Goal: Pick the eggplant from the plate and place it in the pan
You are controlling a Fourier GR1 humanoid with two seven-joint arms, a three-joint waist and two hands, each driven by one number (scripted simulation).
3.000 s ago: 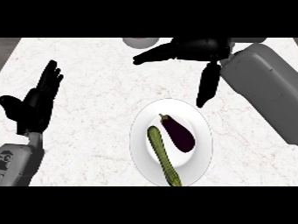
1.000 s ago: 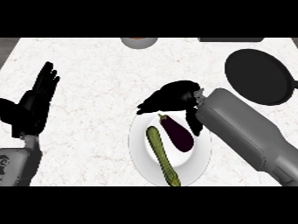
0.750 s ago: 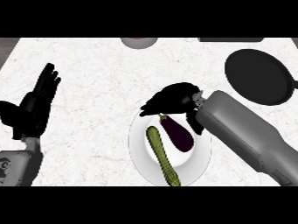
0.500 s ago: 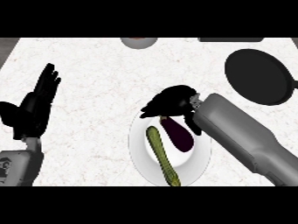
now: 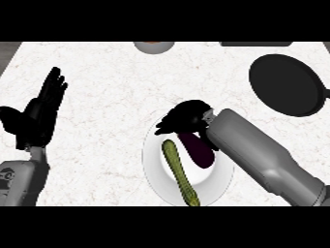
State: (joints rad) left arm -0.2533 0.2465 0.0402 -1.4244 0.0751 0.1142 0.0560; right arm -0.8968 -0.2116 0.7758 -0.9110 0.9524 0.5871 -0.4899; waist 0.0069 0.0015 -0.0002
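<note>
Eggplant [image 5: 200,152] on the plate [image 5: 155,167], right robot hand [image 5: 185,116] covering its top end, grasp impossible to tell; left robot hand [image 5: 35,118] rests open at left.

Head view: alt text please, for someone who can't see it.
The right hand sits over the upper end of the eggplant, which lies on a plate beside a green vegetable. The pan lies at upper right; the left hand rests open at left.

Right hand [image 5: 185,116] over eggplant [image 5: 198,150] end, on plate [image 5: 154,165], pan [image 5: 285,85] well apart
</note>
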